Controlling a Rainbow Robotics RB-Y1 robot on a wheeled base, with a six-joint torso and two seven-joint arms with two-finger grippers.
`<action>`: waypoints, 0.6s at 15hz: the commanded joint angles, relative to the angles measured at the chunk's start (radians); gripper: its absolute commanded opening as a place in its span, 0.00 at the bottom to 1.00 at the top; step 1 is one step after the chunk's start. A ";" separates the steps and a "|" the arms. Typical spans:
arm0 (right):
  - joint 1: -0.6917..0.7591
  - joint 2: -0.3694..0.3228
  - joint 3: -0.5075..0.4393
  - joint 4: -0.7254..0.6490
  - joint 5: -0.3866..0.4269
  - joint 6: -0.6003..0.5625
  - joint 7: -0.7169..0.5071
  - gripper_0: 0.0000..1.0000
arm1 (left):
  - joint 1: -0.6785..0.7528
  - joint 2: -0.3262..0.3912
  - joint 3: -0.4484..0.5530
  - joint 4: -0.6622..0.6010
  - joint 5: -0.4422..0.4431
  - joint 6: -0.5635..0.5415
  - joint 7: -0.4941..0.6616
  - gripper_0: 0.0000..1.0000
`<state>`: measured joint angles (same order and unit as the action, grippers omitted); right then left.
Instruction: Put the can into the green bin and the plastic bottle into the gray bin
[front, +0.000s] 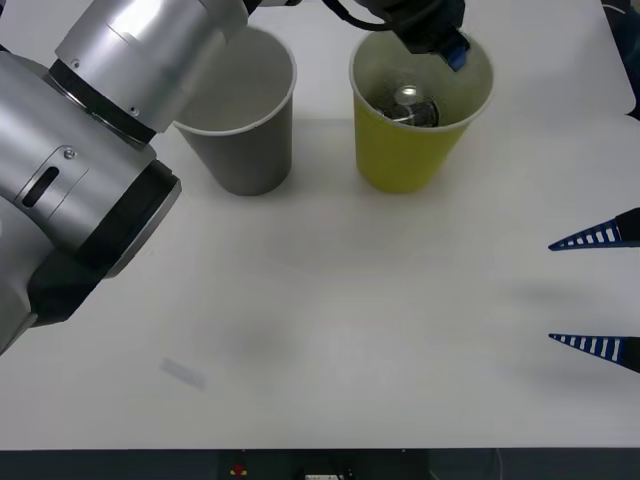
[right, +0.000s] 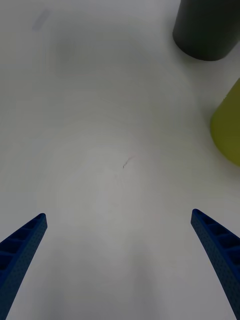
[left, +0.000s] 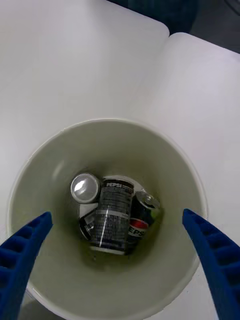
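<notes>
Two blue fingers of the right gripper (front: 598, 290) stand apart at the front view's right edge, idle. Farther up the frame, the left gripper (left: 120, 260) hangs open over the green bin (front: 400, 165), the can (left: 85, 186) lying inside. That step looks done; the bottle for the gray bin (front: 245, 150) must be found next.

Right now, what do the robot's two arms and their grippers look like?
The left arm is made of thick silver-gray cylinder segments with black bands at the joints, and black cables run near its dark wrist. The left gripper has two blue ribbed fingers that taper to points. The right gripper has the same blue tapered fingers with an open lattice pattern along their sides.
</notes>
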<state>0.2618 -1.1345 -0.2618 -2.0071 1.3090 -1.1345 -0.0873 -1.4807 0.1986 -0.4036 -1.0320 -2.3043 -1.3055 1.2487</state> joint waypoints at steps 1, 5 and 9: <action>0.000 0.000 0.000 0.000 0.000 0.000 0.000 1.00 | 0.089 0.073 0.043 -0.118 0.111 -0.005 -0.103 1.00; 0.000 0.000 0.000 0.000 0.000 0.000 0.000 1.00 | 0.287 0.235 0.078 -0.427 0.243 -0.028 -0.157 1.00; 0.000 0.000 0.000 0.000 0.000 0.000 0.000 1.00 | 0.525 0.370 0.161 -0.750 0.330 -0.028 -0.206 1.00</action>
<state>0.2618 -1.1345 -0.2618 -2.0071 1.3090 -1.1345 -0.0873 -0.9975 0.5463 -0.2602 -1.7309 -1.9906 -1.3330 1.0587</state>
